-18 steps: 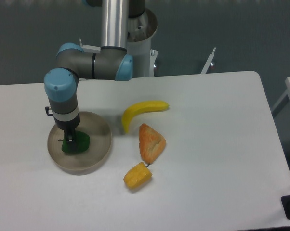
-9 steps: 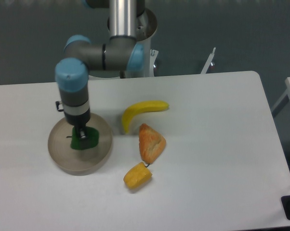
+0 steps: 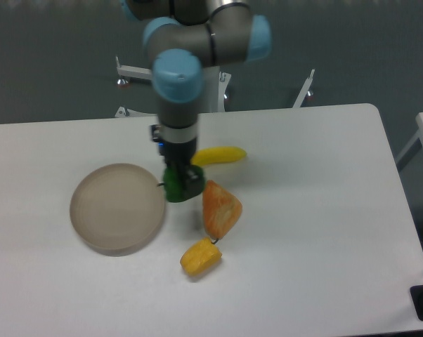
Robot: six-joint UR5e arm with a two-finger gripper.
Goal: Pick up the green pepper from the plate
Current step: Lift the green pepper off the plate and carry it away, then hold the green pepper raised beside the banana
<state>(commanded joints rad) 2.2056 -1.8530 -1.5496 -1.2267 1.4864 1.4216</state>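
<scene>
A UR5e arm's tool (image 3: 180, 184) grips the green pepper (image 3: 177, 186), its fingers clamped on the dark, glossy vegetable, which sits clear of the plate (image 3: 117, 208) and just right of its rim. The round beige dish sits on the white tabletop (image 3: 310, 210) at left. A yellow banana (image 3: 222, 155) shows partly behind the arm's wrist. An orange-brown wedge of toy food (image 3: 220, 208) lies just right of the pepper, with a smaller yellow-orange piece (image 3: 201, 258) near the front below it.
</scene>
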